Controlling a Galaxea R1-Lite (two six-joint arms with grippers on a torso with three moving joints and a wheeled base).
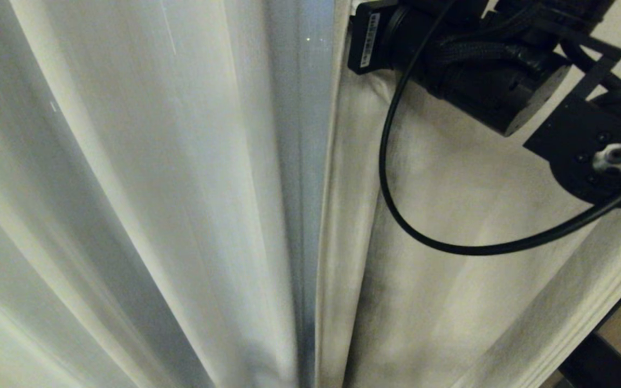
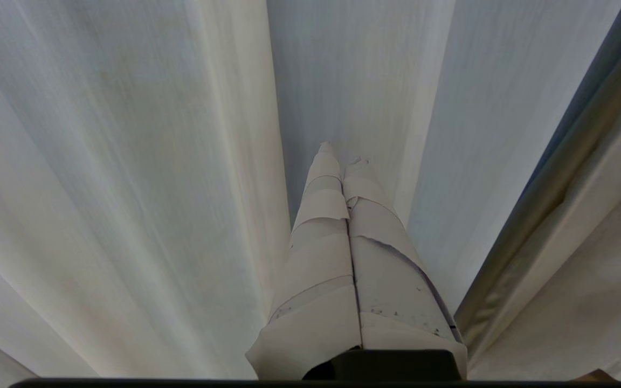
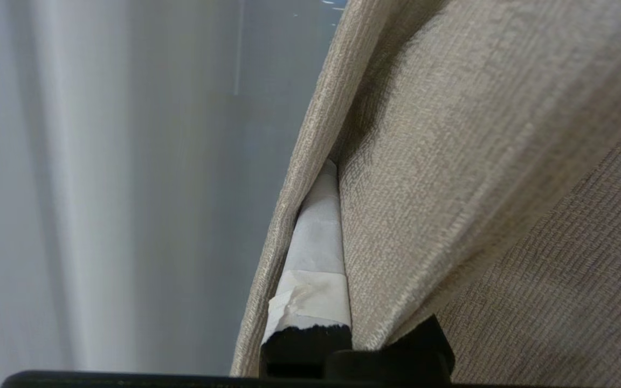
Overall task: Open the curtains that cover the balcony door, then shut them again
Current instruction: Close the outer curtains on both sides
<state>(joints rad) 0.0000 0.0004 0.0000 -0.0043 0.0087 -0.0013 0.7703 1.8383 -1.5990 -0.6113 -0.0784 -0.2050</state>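
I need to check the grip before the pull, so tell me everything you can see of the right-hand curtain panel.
The right-hand cream woven curtain panel hangs in long pleats, its hemmed straight edge running top to bottom beside the pale left-hand curtain panel, a narrow grey gap between them. In the right wrist view the weave is coarse and ribbed, and the edge folds over one tape-wrapped finger of the right gripper, which is shut on it.
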